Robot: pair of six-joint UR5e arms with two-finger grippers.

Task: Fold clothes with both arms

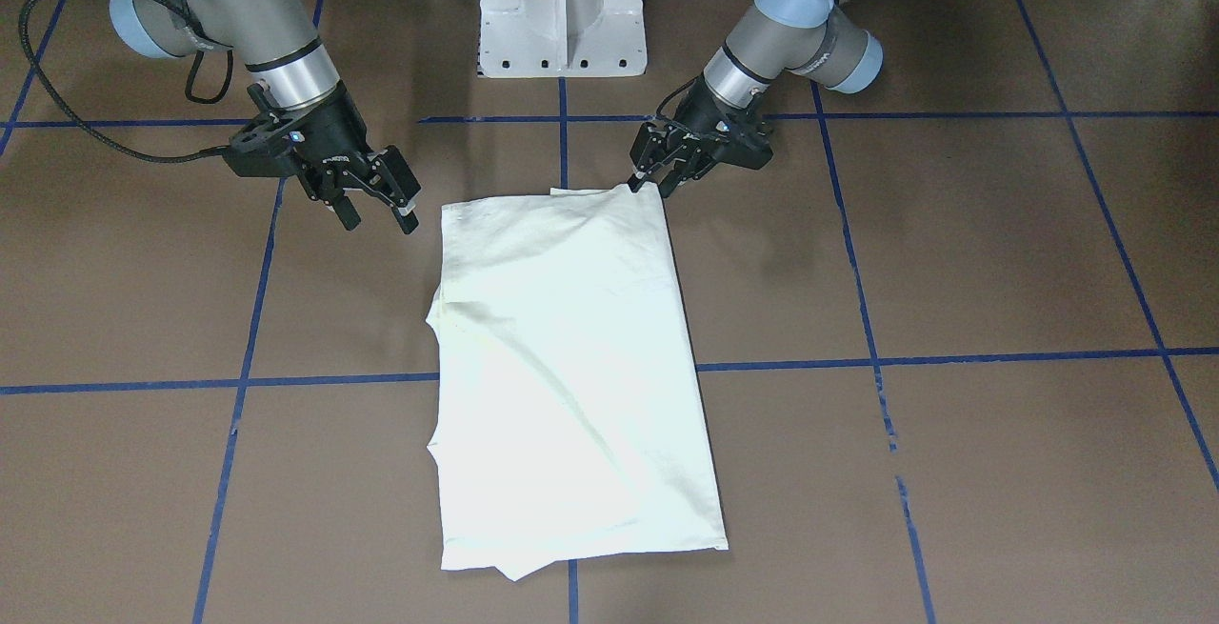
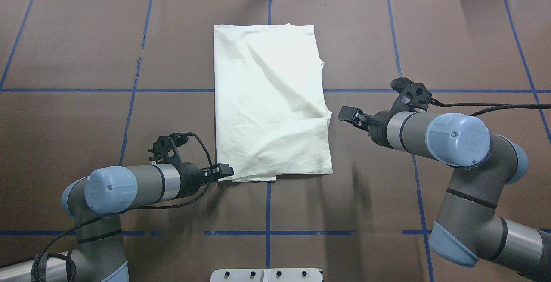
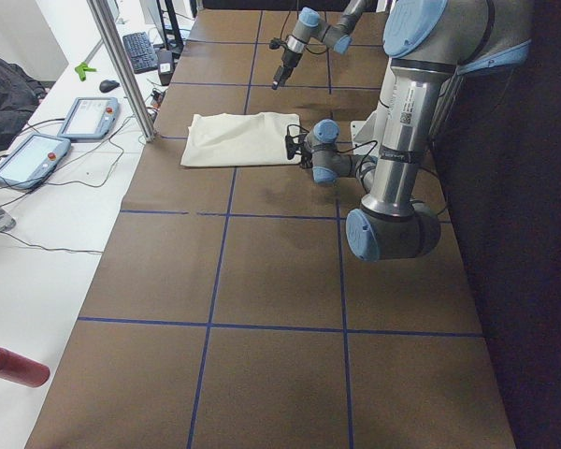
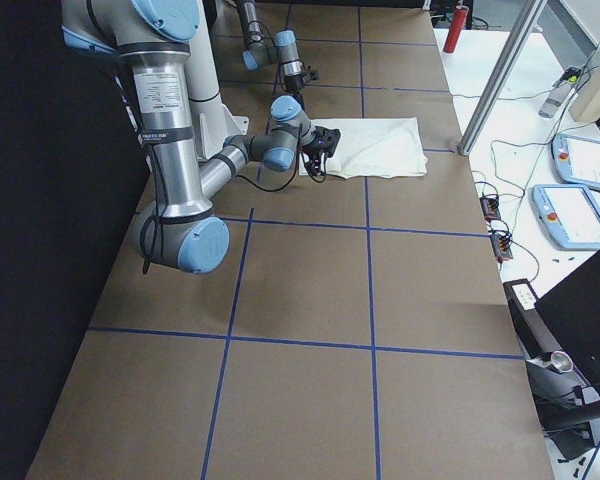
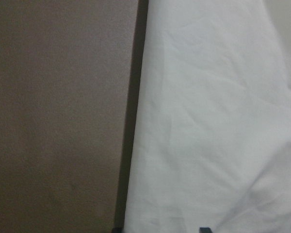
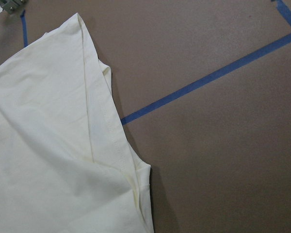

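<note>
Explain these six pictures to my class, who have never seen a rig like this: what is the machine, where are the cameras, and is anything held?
This is a two-armed robot; each arm ends in a two-finger gripper. Four pictures come from fixed cameras: one facing the robot, one above and behind it, one at each table end. Two close-ups come from cameras on the wrists. On the brown table lies a cream shirt, folded into a long rectangle. The left gripper sits at a shirt corner, apparently open; the right gripper hangs open beside the shirt. Nothing seems held.
</note>
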